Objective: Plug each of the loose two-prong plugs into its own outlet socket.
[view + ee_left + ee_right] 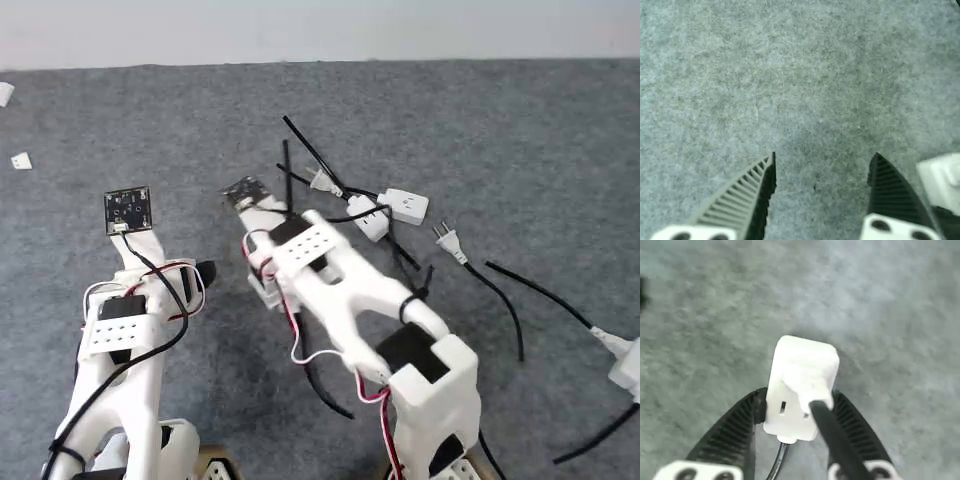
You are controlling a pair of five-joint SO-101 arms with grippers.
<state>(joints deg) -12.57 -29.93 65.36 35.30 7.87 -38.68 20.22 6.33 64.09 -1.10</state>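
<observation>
The right end effector [799, 396] is clenched on a white outlet socket [801, 357], with one finger pressed against each side of the block. A white plug [812, 385] on a black cord [832, 440] sits against the block's face beside an open slot, and the grey table [900, 305] lies below. The left end effector [825, 156] is released, its ribbed fingers [747, 195] spread wide above the grey surface. In the high view the left arm [125, 335] stands at about eight o'clock of the scene, and the right arm [350, 285] runs from five o'clock up toward the centre. At two o'clock from the right arm's wrist lies a white socket block [407, 205], with a second white block [370, 222] just beside it at eight o'clock, among crossing black cables [300, 140]. A loose plug [320, 182] lies at nine o'clock of this pair. Another loose plug [450, 242] lies at five o'clock of it, its cord trailing off toward five o'clock. A further white socket [625, 365] sits at four o'clock of the scene, well apart from the others.
</observation>
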